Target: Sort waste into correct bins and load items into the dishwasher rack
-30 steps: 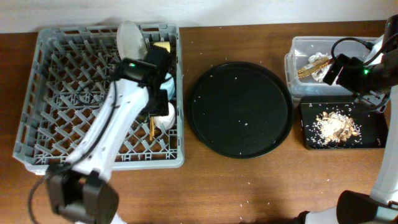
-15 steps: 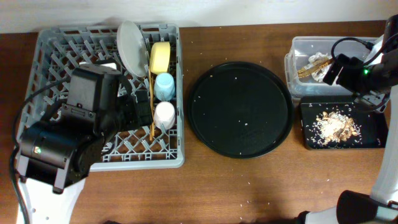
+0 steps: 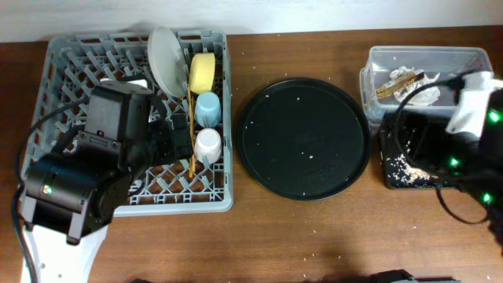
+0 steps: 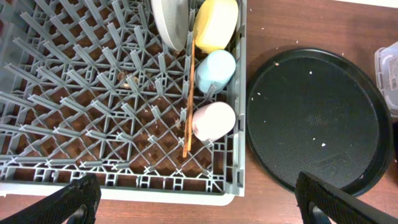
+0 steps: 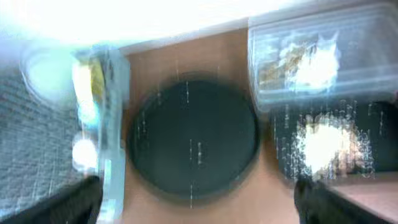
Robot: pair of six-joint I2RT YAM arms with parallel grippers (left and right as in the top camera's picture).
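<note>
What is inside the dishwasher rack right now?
Along the dishwasher rack's right side: white plate, yellow bowl, light blue cup, pink-white cup and chopsticks. Overhead, the left arm covers its front-left part; its left edge falls outside the wrist view.

Grey plastic rack [image 4: 93, 106]; wooden chopsticks [image 4: 188, 99]; seemingly matt black round tray [image 4: 317, 118]

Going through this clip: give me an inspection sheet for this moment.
Surface: brown wooden table, scattered pale crumbs.
Job's things: grey plastic pegged rack holds round white plate, yellow bowl, light blue cup, pink-white cup, wooden chopsticks; clear plastic tub holds white napkins and gold-brown wrapper; shallow black rectangular tray holds beige scraps, partly hidden by the right arm.
Clutter: large round black tray, specks only.
Grippers: left gripper open, empty; right gripper open, empty, view blurred.
Cables: black cable looped on the right arm.
Surroundings: pale wall behind the table.
</note>
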